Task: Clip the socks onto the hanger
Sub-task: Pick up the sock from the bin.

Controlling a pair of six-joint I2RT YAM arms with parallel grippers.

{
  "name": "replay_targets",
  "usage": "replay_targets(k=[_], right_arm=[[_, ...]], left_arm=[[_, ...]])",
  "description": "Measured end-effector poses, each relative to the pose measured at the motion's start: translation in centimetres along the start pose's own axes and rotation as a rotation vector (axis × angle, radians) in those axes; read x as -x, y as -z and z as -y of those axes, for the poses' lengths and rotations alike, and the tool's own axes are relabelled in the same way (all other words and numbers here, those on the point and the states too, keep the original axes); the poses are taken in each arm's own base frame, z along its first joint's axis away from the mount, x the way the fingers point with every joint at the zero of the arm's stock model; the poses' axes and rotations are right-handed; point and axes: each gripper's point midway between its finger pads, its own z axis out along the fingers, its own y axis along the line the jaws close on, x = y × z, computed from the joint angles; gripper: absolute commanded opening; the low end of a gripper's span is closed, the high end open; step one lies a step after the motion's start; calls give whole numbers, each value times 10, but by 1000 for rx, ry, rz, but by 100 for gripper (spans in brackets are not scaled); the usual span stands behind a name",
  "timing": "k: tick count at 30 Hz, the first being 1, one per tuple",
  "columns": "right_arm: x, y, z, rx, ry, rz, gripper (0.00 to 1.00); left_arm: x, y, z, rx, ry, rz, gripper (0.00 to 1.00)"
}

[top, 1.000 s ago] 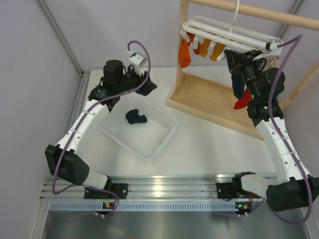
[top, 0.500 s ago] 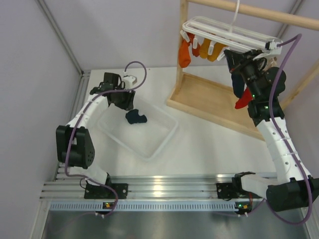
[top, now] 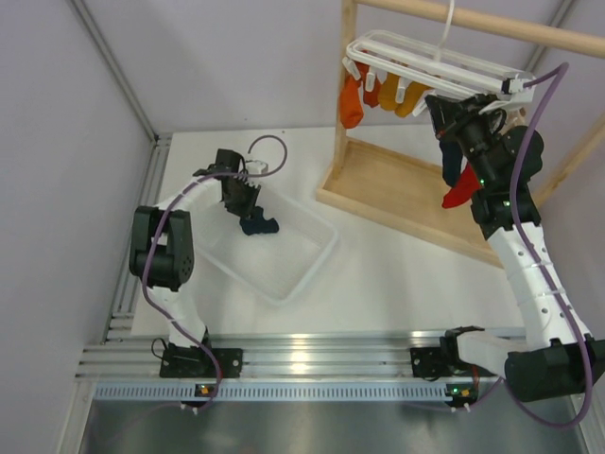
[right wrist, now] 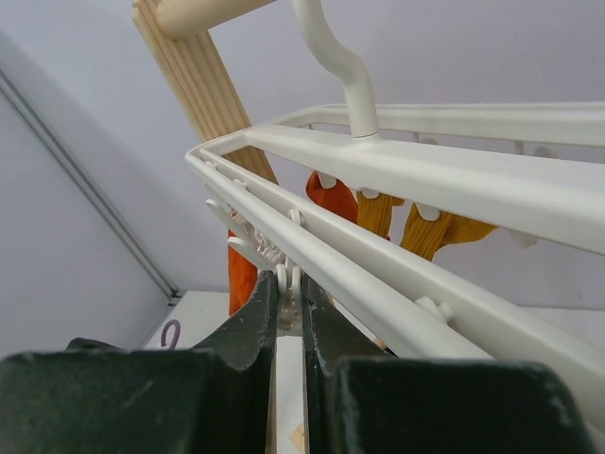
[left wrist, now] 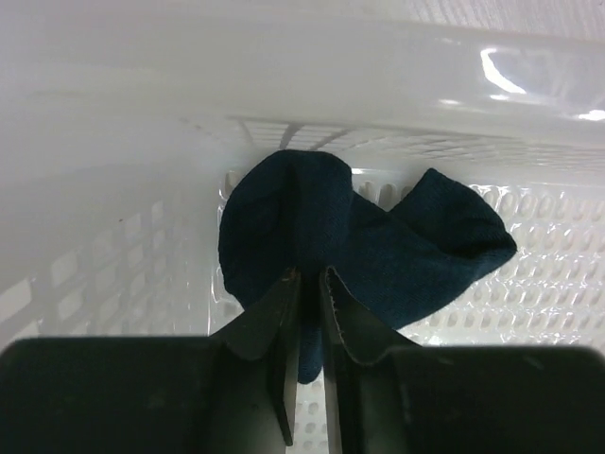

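Pinching the navy sock (left wrist: 317, 218), left fingers (left wrist: 265, 326) nearly meet — right fingers (right wrist: 248, 331) squeeze a clip (right wrist: 288, 280), wrist view only.

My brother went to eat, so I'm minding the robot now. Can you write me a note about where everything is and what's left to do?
The left gripper is shut on the navy sock, low in the white basket.
The right gripper is shut on a clip of the hanger, which hangs from the wooden rack.
The red sock hangs beside the right arm; whether a clip holds it can't be seen.
Done: navy sock grasped.
Left: lift it to the hanger, clip it, then check the red sock.
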Motion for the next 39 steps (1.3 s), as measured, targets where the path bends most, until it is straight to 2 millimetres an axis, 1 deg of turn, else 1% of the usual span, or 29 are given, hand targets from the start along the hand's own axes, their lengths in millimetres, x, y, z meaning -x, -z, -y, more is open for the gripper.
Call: replay_targets(k=[3, 6, 8, 10, 11, 13, 14, 16, 18, 20, 23, 26, 29, 31, 33, 35, 37, 39], right_arm=[[-1, 0, 1, -2, 7, -4, 0], [-1, 1, 1, -4, 12, -10, 0], [-1, 1, 1, -4, 13, -10, 0], [-1, 2, 1, -5, 16, -11, 0], [0, 2, 1, -5, 17, -11, 0], [0, 2, 0, -4, 17, -10, 0], [0, 3, 0, -3, 17, -10, 0], [0, 3, 0, -4, 17, -10, 0], [0, 3, 0, -4, 16, -11, 0], [0, 3, 0, -4, 16, -11, 0], [0, 3, 0, -3, 15, -11, 0], [0, 3, 0, -3, 15, -11, 0], [0, 3, 0, -2, 15, -12, 0], [0, 3, 0, -2, 15, -12, 0], [0, 3, 0, -2, 16, -12, 0], [0, 3, 0, -2, 16, -12, 0], [0, 3, 0, -2, 17, -13, 0], [0, 3, 0, -1, 18, -13, 0]], left_arm=[[1, -5, 1, -6, -3, 2, 5], [6, -2, 6, -28, -14, 24, 0], [11, 6, 14, -52, -29, 50, 0], [18, 23, 27, -74, -69, 93, 0], [22, 34, 37, -90, -91, 118, 0], [36, 57, 58, -124, -136, 183, 0], [45, 73, 72, -147, -158, 230, 0], [55, 97, 91, -186, -172, 291, 0], [58, 115, 103, -219, -158, 324, 0], [56, 122, 108, -242, -120, 325, 0], [45, 117, 114, -279, -27, 287, 0], [25, 102, 119, -311, 88, 208, 0], [8, 79, 121, -326, 231, 115, 0], [0, 63, 115, -315, 316, 66, 0], [-9, 49, 103, -286, 406, 28, 0], [-13, 39, 84, -247, 493, 16, 0], [-12, 35, 61, -200, 569, 36, 0], [-9, 36, 41, -156, 624, 67, 0]])
